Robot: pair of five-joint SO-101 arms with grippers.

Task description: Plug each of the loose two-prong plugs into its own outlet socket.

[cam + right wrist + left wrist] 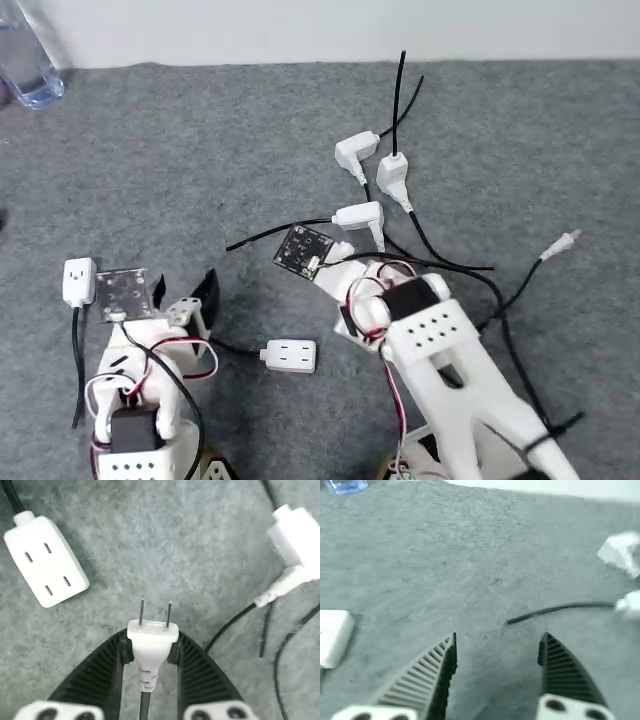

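With the right gripper [151,647] pinching a two-prong plug [152,630] by its body at mid-table, prongs clear, we judge insertion in hand; next we must square the prongs to the slots of the nearby outlet socket [46,560], while the left gripper [498,639] rests with fingers spread, empty

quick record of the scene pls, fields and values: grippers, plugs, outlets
left gripper: open, empty, above the mat
right gripper: shut on plug, prongs pointing away from the fingers
outlet: flat on the mat, slots showing, apart from the held plug
second outlet: beside the left arm, cord attached
loose plugs: one white one alone at the right, unplugged
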